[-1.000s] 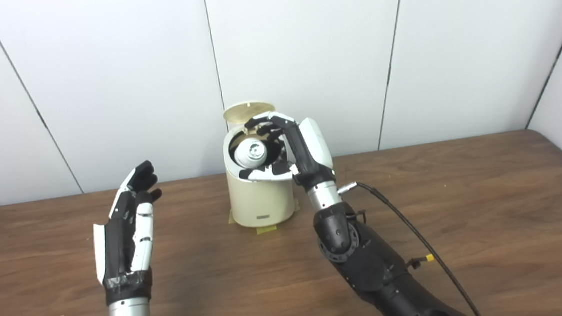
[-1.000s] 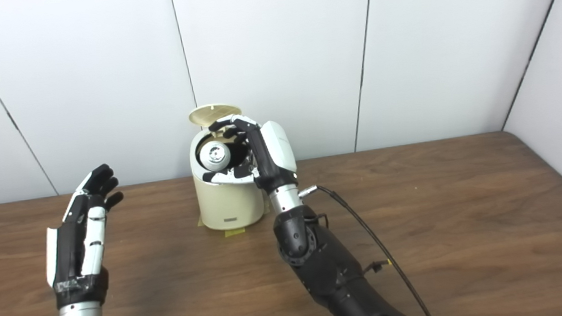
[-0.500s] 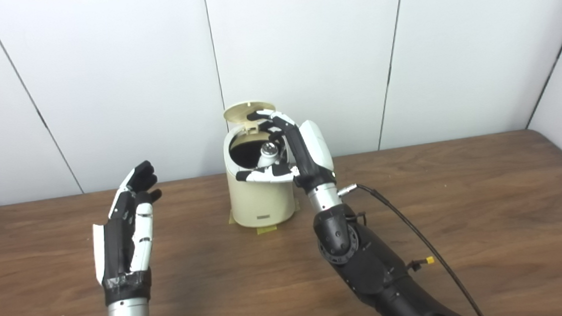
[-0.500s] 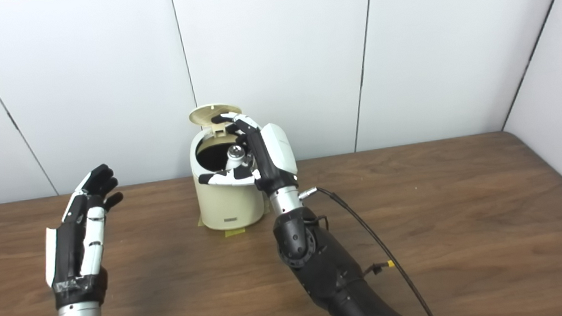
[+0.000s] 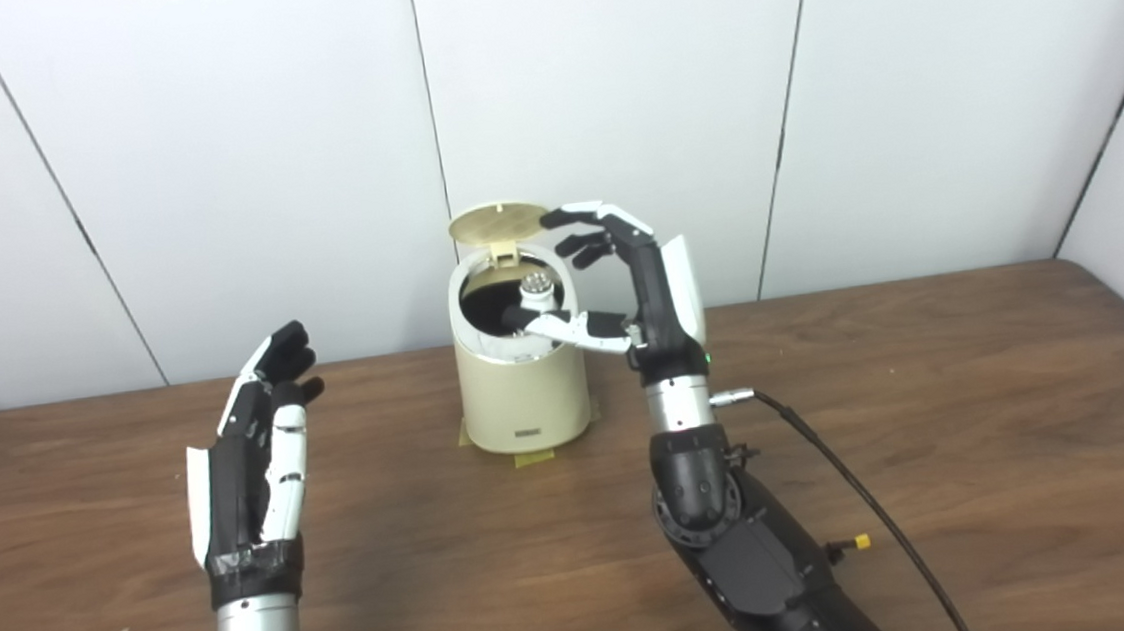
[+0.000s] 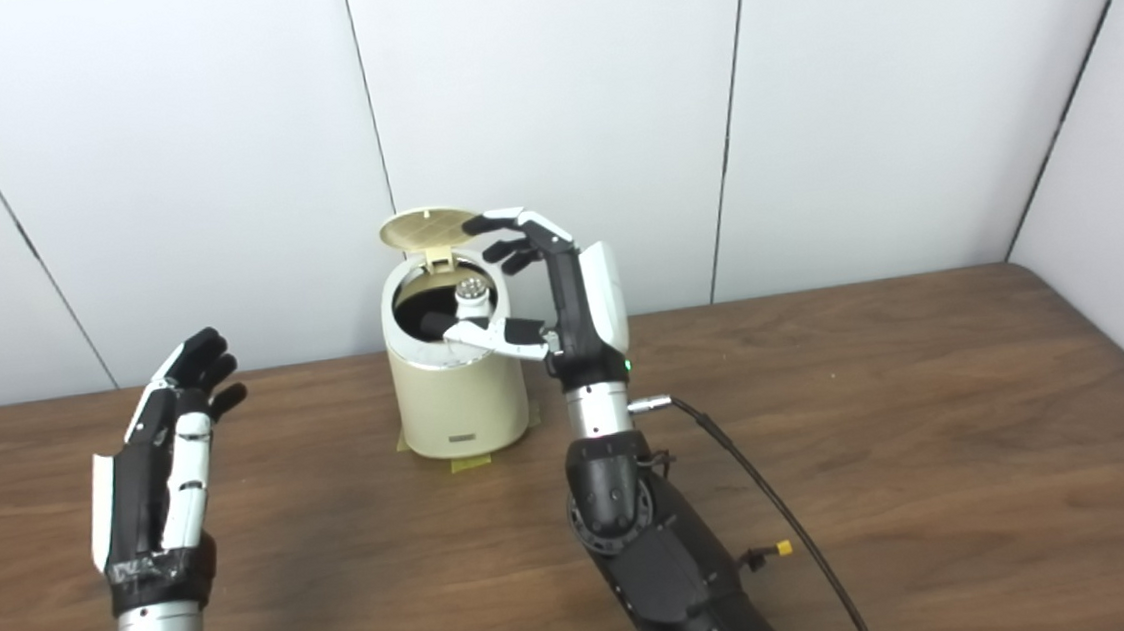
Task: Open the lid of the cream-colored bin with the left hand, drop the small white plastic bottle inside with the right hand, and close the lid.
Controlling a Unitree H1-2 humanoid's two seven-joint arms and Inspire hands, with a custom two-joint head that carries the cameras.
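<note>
While the lid is stood up at the 12 o'clock edge of the cream-colored bin, the bin mouth is left uncovered and the small white plastic bottle is seen inside it, cap end up, toward the 3 o'clock side of the opening. How deep the bottle sits cannot be told.

The right robot hand is held at the bin's 3 o'clock side, palm turned toward the bin, fingers curled and grasping nothing. Its thumb is stretched across the rim at roughly 4 o'clock, with the dark tip over the opening just beside the bottle; whether contact is made with the bottle or the rim cannot be told. The upper fingers are curled above the rim toward 1 o'clock, with the topmost tip just beside the raised lid's edge; contact there cannot be confirmed either.

The left robot hand is held upright well apart from the bin, out at its 8 o'clock, above the table. Its fingers are extended and only slightly fanned, palm facing the bin; nothing is held or touched.

The bin is seated on the table near the wall, with yellow tape showing at its base. A black cable is run along the right forearm.
</note>
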